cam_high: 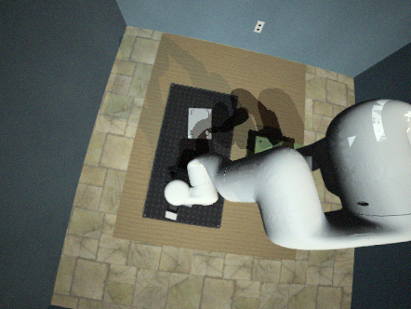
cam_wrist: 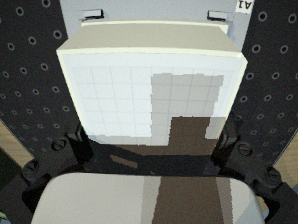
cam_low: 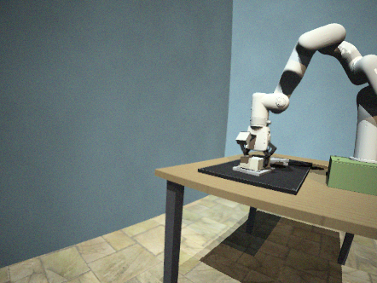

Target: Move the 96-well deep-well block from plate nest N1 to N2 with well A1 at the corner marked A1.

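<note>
Gripper (cam_low: 256, 159) clamped on deep-well block (cam_wrist: 149, 86), block sitting in nest N1 (cam_wrist: 73, 3).

Fingers stand wide because they span the block's outer walls, one per side, w/ the xArm wrist coming straight down over it; a vertical approach should keep the block level for a lift off the locators. In the wrist view the block lies square on N1's pale plate, its far edge just short of the two locator tabs (cam_wrist: 93, 14), and the A1 label (cam_wrist: 244, 4) is beyond the block's far right corner. Whether it's fully seated or just off the plate: can't tell. Nest N2 (cam_high: 199, 122) lies farther along the black perforated mat (cam_high: 158, 195) from the block, plate bare, partly under arm shadow. Green box (cam_low: 351, 174) sits off the mat, well apart from the block, near the arm base.
</note>
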